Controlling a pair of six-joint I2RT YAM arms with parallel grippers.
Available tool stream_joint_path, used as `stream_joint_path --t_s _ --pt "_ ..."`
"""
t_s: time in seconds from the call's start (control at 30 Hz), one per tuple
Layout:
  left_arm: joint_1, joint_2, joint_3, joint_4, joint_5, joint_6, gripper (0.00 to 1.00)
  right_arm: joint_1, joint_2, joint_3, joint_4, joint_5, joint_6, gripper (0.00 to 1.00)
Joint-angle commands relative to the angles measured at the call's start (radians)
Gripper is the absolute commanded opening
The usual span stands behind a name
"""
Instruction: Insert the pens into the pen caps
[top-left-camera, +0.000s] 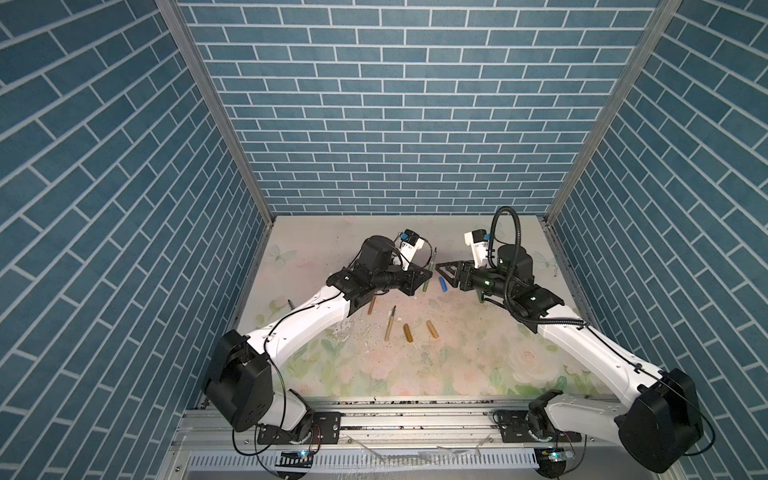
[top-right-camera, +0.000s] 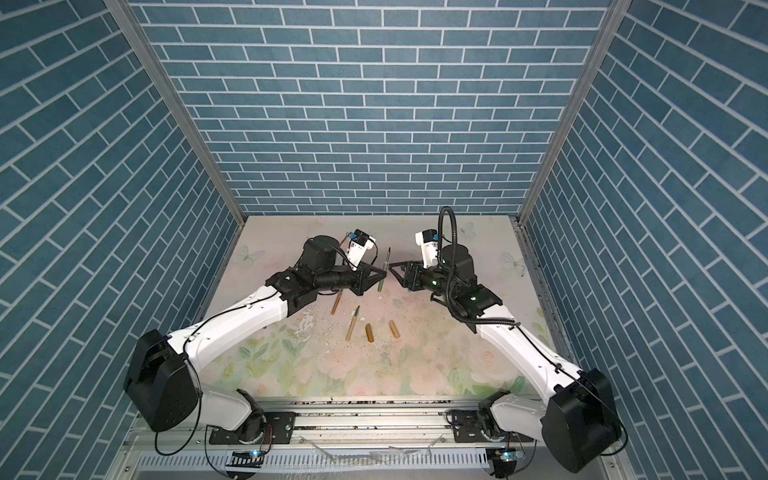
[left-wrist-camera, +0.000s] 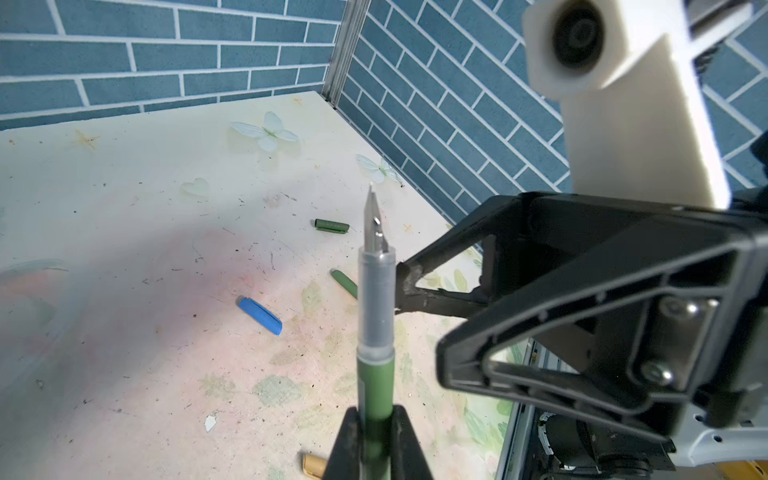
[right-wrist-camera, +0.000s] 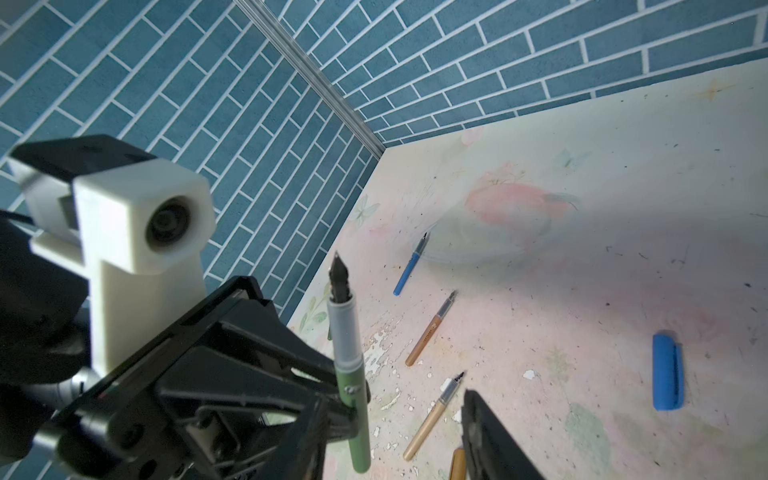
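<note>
Currently, the left gripper (left-wrist-camera: 376, 446) is clamped on the barrel of a dark green pen (left-wrist-camera: 375, 316), with both fingers pressed against it. You see the pen held clear of the desk (top-left-camera: 457, 365), over its far half near the middle, standing steeply with the bare nib end up. Below the nib sits a translucent grey grip section, then the green barrel. The right gripper (left-wrist-camera: 420, 320) stands partly open and holds nothing. One fingertip lies just beside the grey section; you cannot tell whether it touches. A blue cap (top-left-camera: 443, 286) lies on the desk near the pen's lower end, toward the middle. An amber cap (top-left-camera: 408, 333) and a second amber cap (top-left-camera: 432, 329) lie near the centre, beside a golden-brown pen (top-left-camera: 390, 324).
</note>
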Motion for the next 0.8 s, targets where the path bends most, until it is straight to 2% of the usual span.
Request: stream_joint_path --t_s 0.0,0.17,0.37,0.5,0.6,0.63,0.73,0.77 --pt "0.000 -0.024 -0.013 0.024 0.019 -0.005 0.05 0.016 0.023 0.029 0.080 -0.018 0.063 0.52" --pt "0.000 -0.020 -0.011 0.025 0.033 -0.010 0.05 0.036 0.038 0.031 0.100 -0.036 0.068 0.48" --pt "-0.002 -0.020 -0.013 0.030 0.043 -0.014 0.05 0.040 0.071 0.031 0.146 -0.053 0.108 0.36" --pt "-0.001 -0.024 -0.013 0.031 0.053 -0.014 0.05 0.043 0.087 0.033 0.164 -0.061 0.122 0.27" --pt "-0.001 -0.023 -0.014 0.037 0.063 -0.014 0.06 0.045 0.085 0.028 0.176 -0.066 0.129 0.15" --pt "-0.001 -0.022 -0.014 0.035 0.066 -0.016 0.09 0.045 0.082 0.025 0.178 -0.065 0.131 0.11" --pt "0.000 -0.019 -0.017 0.034 0.071 -0.018 0.33 0.045 0.064 0.018 0.180 -0.054 0.129 0.05" --pt "0.000 -0.018 -0.016 0.035 0.074 -0.017 0.44 0.045 0.056 0.014 0.177 -0.046 0.127 0.04"
